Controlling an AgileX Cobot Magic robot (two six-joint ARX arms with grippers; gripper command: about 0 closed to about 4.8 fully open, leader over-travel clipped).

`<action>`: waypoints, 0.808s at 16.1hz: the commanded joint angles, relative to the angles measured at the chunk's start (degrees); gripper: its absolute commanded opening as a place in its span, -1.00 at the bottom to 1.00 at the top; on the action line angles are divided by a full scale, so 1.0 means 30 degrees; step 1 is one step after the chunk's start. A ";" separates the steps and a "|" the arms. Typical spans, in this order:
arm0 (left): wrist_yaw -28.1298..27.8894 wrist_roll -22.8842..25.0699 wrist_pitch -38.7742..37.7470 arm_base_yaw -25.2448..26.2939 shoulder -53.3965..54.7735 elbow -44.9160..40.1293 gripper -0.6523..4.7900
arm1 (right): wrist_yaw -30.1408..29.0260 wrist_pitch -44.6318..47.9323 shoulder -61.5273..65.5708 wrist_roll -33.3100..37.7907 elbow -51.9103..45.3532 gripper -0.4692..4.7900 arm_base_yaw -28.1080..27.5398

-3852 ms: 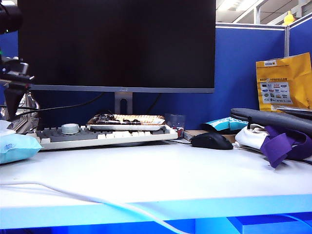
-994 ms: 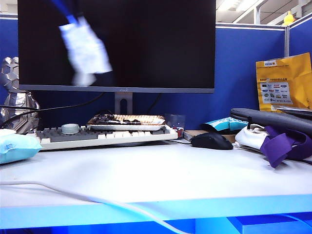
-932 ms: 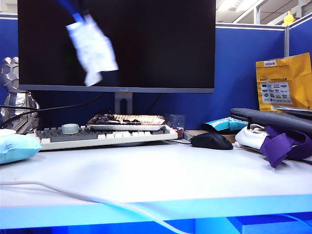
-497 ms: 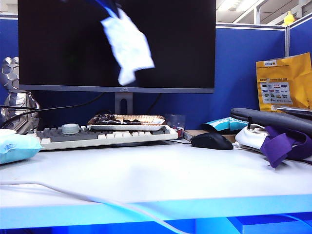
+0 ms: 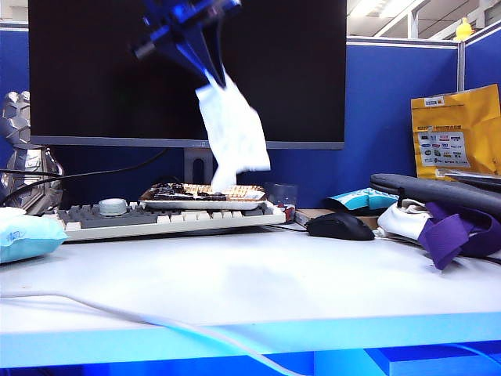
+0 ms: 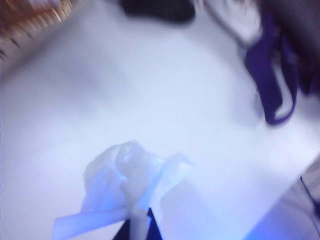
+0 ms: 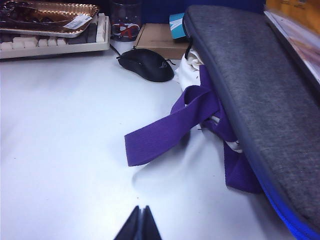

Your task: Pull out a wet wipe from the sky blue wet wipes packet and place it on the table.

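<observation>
The left hand (image 5: 210, 72), pinched tight on the wet wipe (image 5: 232, 133), hangs above the keyboard (image 5: 164, 217). The right hand (image 7: 139, 221), jaws together, is low over the worktop (image 7: 60, 150) near the purple strap (image 7: 170, 125).

Cool bluish office light, exterior view sharp, left wrist view heavily motion-blurred, perhaps overexposed, soft shadows

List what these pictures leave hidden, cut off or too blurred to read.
- Exterior view: the sky blue wet wipes packet is cut by the picture's edge, so its opening is unseen.
- Exterior view: the left gripper, shut on the hanging wet wipe, is motion-blurred.
- Left wrist view: everything is blurred; wipe folds unreadable.
- Right wrist view: only the closed tips of the right gripper show above the table.
</observation>
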 commanded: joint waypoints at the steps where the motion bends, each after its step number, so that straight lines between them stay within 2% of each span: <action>1: 0.0117 0.0758 -0.1013 -0.0189 0.0466 0.0073 -0.78 | 0.0022 0.0146 0.0007 0.0051 -0.0015 -0.82 0.0000; 6: 0.0080 0.1530 -0.0685 -0.0984 0.1931 0.0066 -0.78 | 0.0022 0.0138 0.0007 0.0051 -0.0015 -0.82 0.0000; 13: 0.0073 0.1588 -0.0066 -0.1443 0.4138 0.0066 -0.78 | 0.0022 0.0138 0.0007 0.0051 -0.0015 -0.82 0.0000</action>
